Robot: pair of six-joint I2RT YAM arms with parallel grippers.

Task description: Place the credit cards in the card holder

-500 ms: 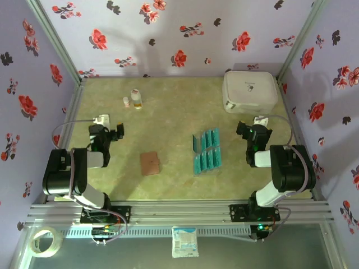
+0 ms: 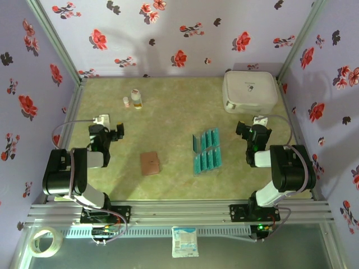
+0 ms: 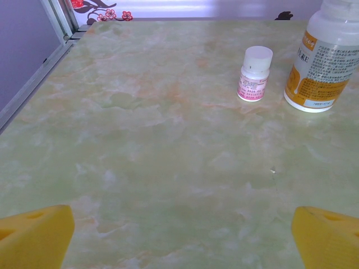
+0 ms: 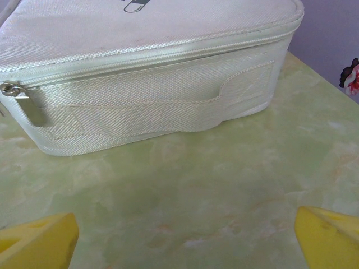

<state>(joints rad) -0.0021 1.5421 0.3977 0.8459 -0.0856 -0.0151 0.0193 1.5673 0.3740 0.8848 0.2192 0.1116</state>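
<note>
Teal credit cards, reddish-brown card holder

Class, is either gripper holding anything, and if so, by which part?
Nothing is held. The left gripper and right gripper are both open; the thin teal-blue rectangular cards and reddish-brown leather wallet lie untouched.

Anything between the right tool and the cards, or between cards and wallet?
Nothing visible. From above, only bare table lies between the open right tool and the credit cards, and between them and the card holder. The white case and two bottles stand farther back, off both paths.
</note>
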